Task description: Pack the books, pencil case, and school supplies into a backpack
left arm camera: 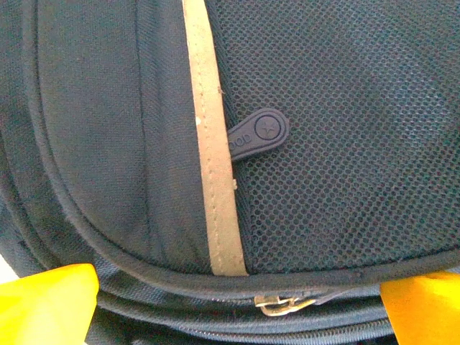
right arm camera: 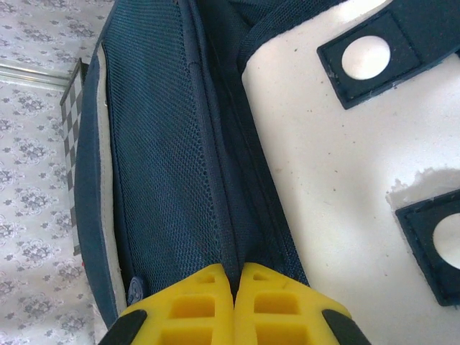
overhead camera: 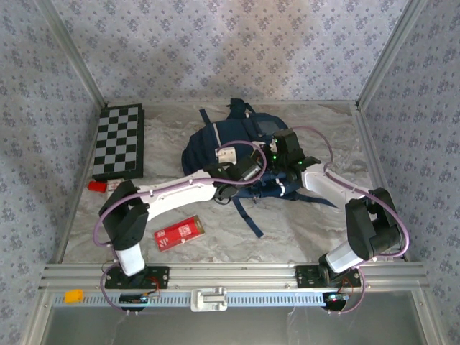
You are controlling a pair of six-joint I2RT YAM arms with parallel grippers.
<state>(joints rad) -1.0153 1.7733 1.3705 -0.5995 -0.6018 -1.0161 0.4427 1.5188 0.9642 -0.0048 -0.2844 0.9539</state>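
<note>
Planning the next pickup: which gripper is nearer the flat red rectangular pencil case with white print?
Left. The left gripper is over the large navy fabric backpack, beyond and right of the pencil case; the right gripper is farther right over that backpack.

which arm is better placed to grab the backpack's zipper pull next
Left. The left gripper, open, hovers with the metal zipper pull between its fingers; the right gripper is shut on a fold of the backpack.

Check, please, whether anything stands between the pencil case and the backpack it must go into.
Yes. In the top view the white link of the left arm crosses between the pencil case and the backpack, and a loose strap trails there. The zip in the left wrist view looks closed.
</note>
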